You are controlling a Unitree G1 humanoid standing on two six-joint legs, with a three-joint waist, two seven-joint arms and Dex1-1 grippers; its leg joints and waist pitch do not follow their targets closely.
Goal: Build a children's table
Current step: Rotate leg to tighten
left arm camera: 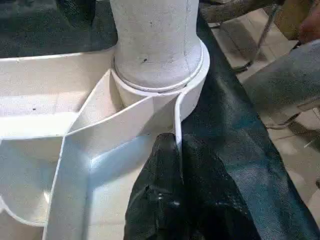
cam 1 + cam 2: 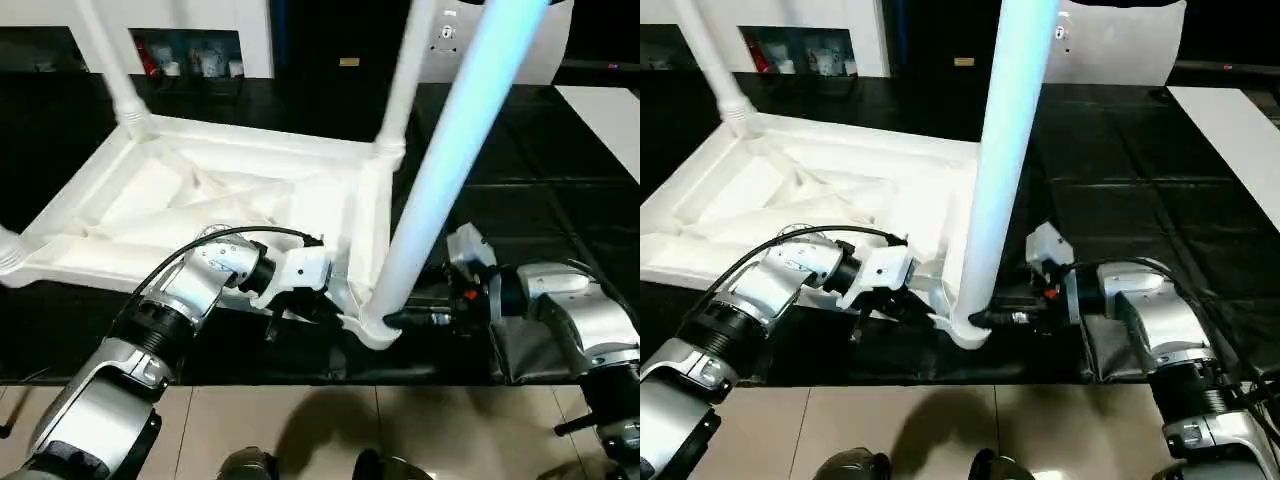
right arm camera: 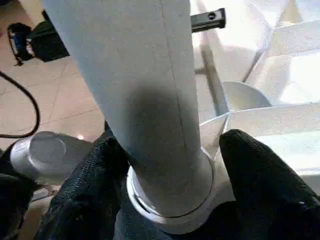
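Observation:
The white table top (image 2: 200, 200) lies upside down on a black mat, ribs facing up. White legs (image 2: 405, 70) stand upright in its corner sockets. The nearest leg (image 2: 450, 150) rises from the near right socket (image 2: 375, 330). My right gripper (image 3: 175, 150) is open, and its black fingers (image 3: 250, 160) straddle the base of that leg just above the socket. One finger is next to the tube and the other stands a little apart. My left gripper (image 1: 177, 145) is shut on the table top's thin rim beside the same socket.
The black mat (image 2: 520, 180) ends at a tiled floor (image 2: 300, 430) in front of me. A white cabinet (image 2: 190, 50) with glass doors stands at the back. A flat white board (image 2: 610, 110) lies at the far right. A person in grey (image 1: 285, 80) is beside the mat's edge.

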